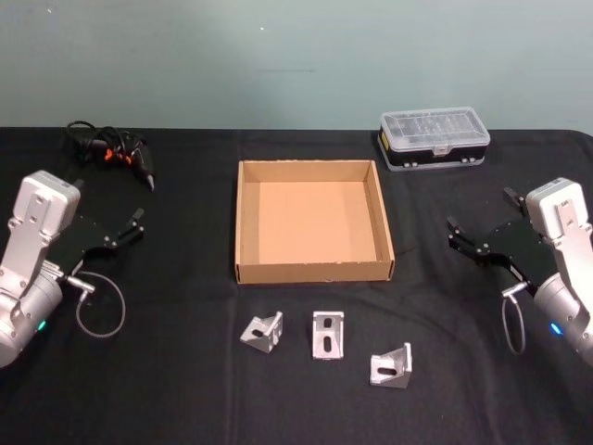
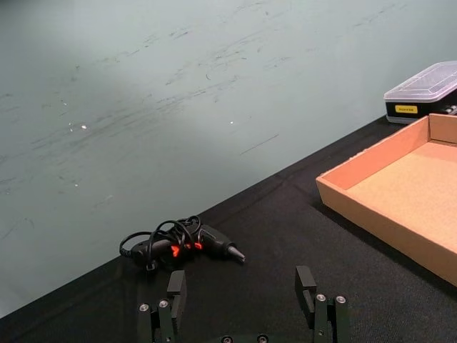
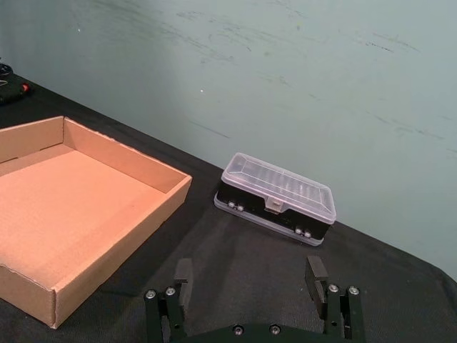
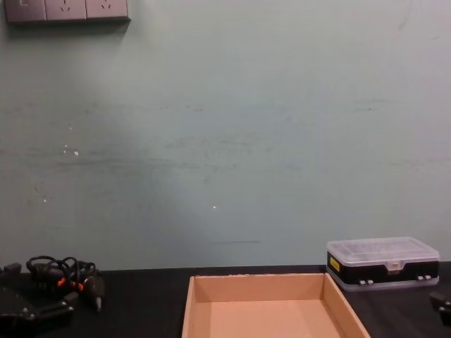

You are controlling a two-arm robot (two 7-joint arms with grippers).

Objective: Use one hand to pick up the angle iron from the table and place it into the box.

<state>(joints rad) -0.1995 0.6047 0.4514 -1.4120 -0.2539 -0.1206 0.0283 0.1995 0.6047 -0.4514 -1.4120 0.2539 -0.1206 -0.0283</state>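
Observation:
Three silver angle irons lie in a row on the black table (image 1: 185, 389) in front of the box: one on the left (image 1: 262, 331), one in the middle (image 1: 327, 336) and one on the right (image 1: 392, 366). The tan cardboard box (image 1: 310, 222) sits behind them with nothing inside, and its walls show in the left wrist view (image 2: 371, 161), right wrist view (image 3: 43, 293) and chest view (image 4: 261, 282). My left gripper (image 1: 109, 204) (image 2: 240, 279) hangs open at the far left. Far to the right my right gripper (image 1: 479, 211) (image 3: 248, 269) is open too. Both are well away from the irons.
A black case with a clear lid (image 1: 434, 139) (image 3: 277, 196) (image 4: 382, 262) stands behind the box on the right. A black and orange tool with a coiled cable (image 1: 111, 150) (image 2: 182, 243) (image 4: 67, 276) lies at the back left. A grey-green wall bounds the table's far edge.

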